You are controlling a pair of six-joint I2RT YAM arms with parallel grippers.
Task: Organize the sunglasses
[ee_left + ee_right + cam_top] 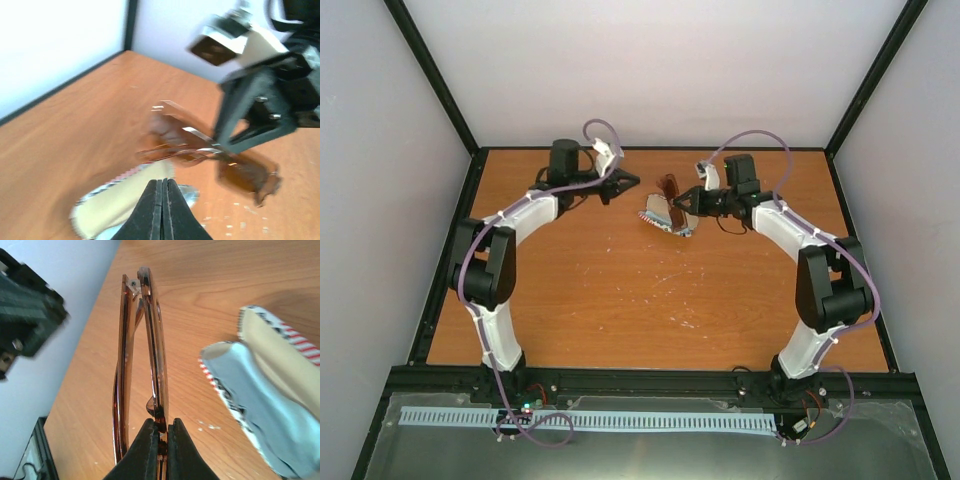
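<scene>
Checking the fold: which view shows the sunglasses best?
Right wrist: the sunglasses appear close, sharp, folded, pinched in the right pincer. Left wrist shows them blurred; top external, only a small brown shape.

A striped glasses case (658, 213) is lying open on the wooden table (620, 310), just toward 12 o'clock from its middle. In the right wrist view, a light blue cloth (265, 410) is resting inside it, at 7 o'clock from the beige lining (287, 360).

No words, labels or numbers can be read on the sunglasses (155, 355), case (280, 360) or desk (620, 300).
</scene>
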